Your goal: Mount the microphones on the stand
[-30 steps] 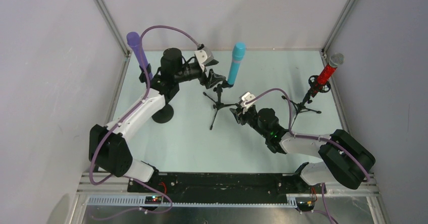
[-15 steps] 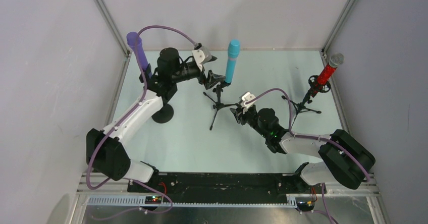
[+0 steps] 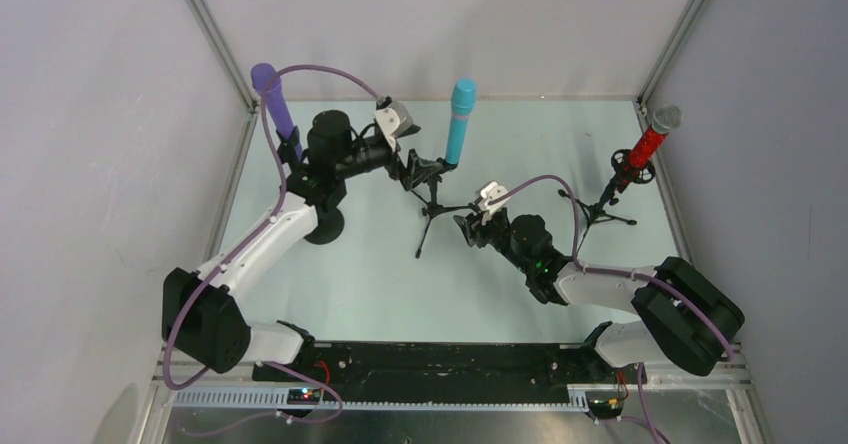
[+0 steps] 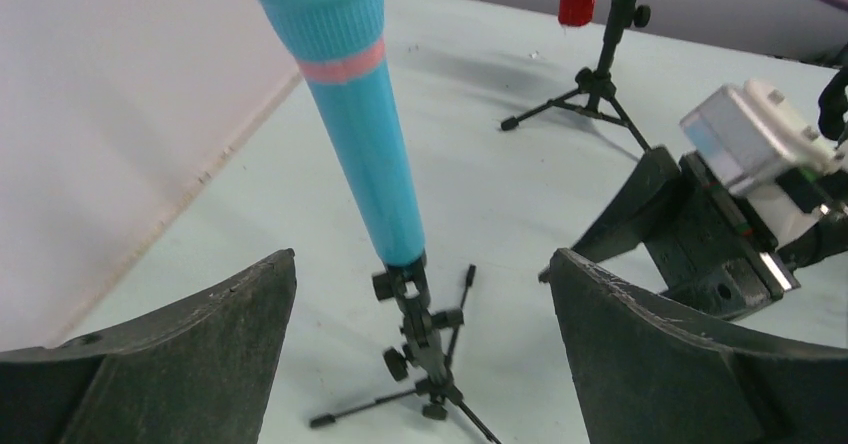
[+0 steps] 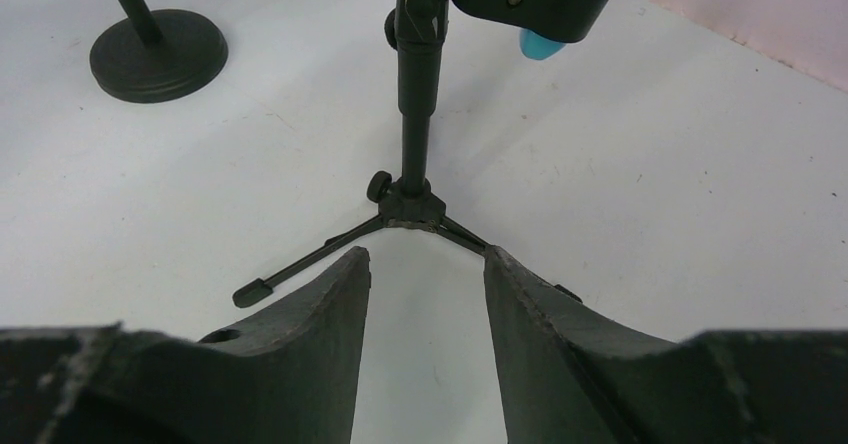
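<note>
The teal-blue microphone with a pink ring stands clipped in a small tripod stand. My left gripper is open wide, just left of the clip. In its wrist view the teal-blue microphone rises between the spread fingers, touching neither. My right gripper sits low by the tripod's legs, open a little, with nothing between the jaws. The purple microphone stands on a round-base stand. The red microphone sits on its own tripod.
Grey walls and metal frame posts enclose the pale table on three sides. In the right wrist view the tripod column rises just ahead of my right gripper, and the round base lies far left.
My left gripper has opened and drawn back to the left, leaving the teal-blue microphone standing straighter in its clip. The right arm has stayed in place.
</note>
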